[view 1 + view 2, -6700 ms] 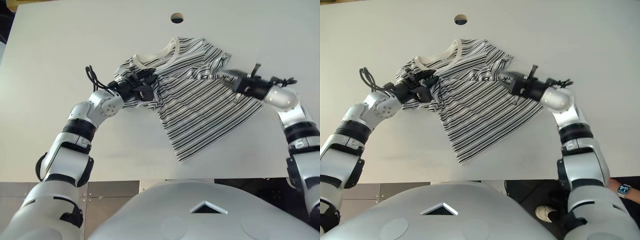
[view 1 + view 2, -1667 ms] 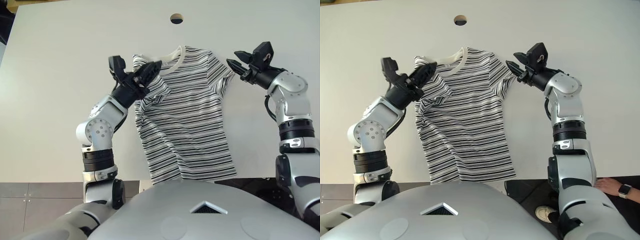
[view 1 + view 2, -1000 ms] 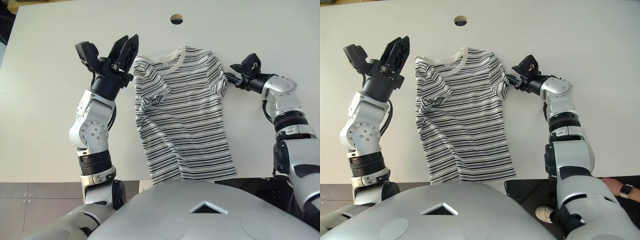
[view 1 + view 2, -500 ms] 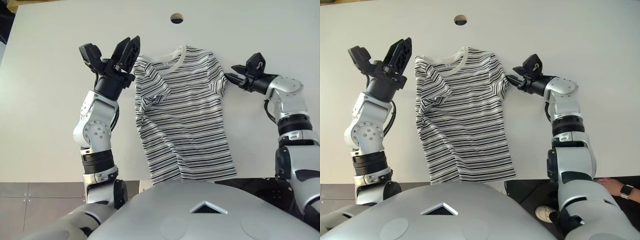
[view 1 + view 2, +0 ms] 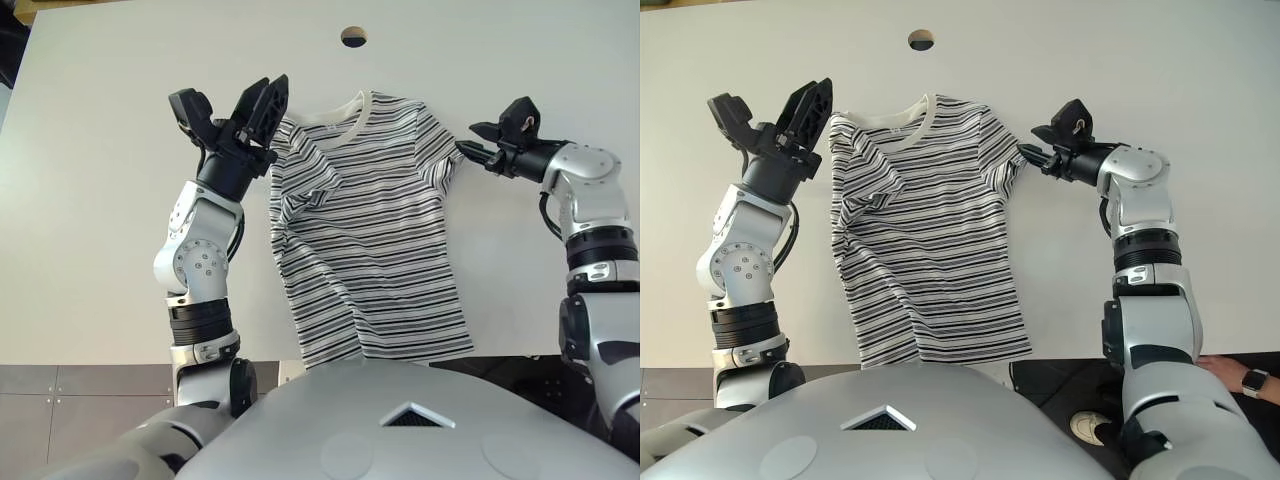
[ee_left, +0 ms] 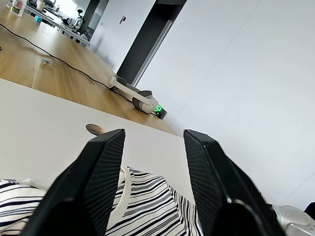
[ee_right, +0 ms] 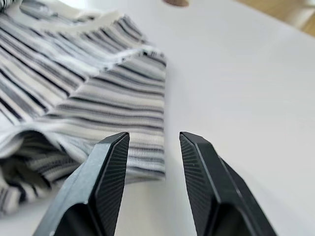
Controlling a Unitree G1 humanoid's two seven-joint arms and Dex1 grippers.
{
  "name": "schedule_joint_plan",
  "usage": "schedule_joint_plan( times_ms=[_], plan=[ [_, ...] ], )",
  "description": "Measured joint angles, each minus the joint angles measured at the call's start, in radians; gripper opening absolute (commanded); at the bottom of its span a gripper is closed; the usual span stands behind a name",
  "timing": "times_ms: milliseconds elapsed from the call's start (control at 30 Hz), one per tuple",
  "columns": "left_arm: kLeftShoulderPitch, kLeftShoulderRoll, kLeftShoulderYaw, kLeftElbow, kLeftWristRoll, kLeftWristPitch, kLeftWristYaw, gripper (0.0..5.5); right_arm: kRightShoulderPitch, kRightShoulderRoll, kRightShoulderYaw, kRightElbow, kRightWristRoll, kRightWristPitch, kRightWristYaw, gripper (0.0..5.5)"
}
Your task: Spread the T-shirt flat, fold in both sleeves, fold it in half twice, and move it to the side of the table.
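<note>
a grip is about to happen: we are holding the part-open left gripper (image 5: pixel 263 99) beside the striped t-shirt (image 5: pixel 365 230) and the part-open right gripper (image 5: pixel 468 138) at its sleeve (image 5: pixel 441 160), with the shirt lying almost flat on the table (image 5: pixel 100 200), so we are nearing the sleeve folds.
</note>
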Motion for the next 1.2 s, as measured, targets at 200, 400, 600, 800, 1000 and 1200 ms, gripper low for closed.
schedule_joint_plan(
  times_ms=[200, 400, 600, 800, 1000, 1200],
  plan=[
    [0.000, -0.004, -0.005, 0.000, 0.000, -0.002, 0.000, 2.21, -0.040, 0.001, 0.014, 0.114, -0.024, -0.089, -0.036, 1.89],
    [0.006, -0.004, -0.005, -0.001, 0.000, -0.002, 0.002, 2.21, -0.041, 0.002, 0.030, 0.123, -0.030, -0.110, -0.028, 1.20],
    [0.010, -0.005, -0.004, -0.003, 0.000, -0.002, 0.006, 2.21, -0.002, 0.000, 0.038, 0.040, -0.028, -0.086, 0.004, 0.12],
    [0.010, -0.009, -0.005, -0.004, 0.000, -0.002, 0.010, 2.21, 0.053, -0.007, 0.038, -0.087, -0.012, -0.027, 0.036, 0.12],
    [0.010, -0.014, -0.007, -0.004, 0.002, -0.008, 0.009, 2.21, 0.092, -0.039, 0.005, -0.318, 0.030, 0.063, 0.046, 0.12],
    [0.020, -0.020, -0.031, -0.007, 0.012, -0.023, -0.007, 2.21, 0.126, -0.050, -0.007, -0.524, 0.068, 0.152, 0.042, 0.12]
  ],
)
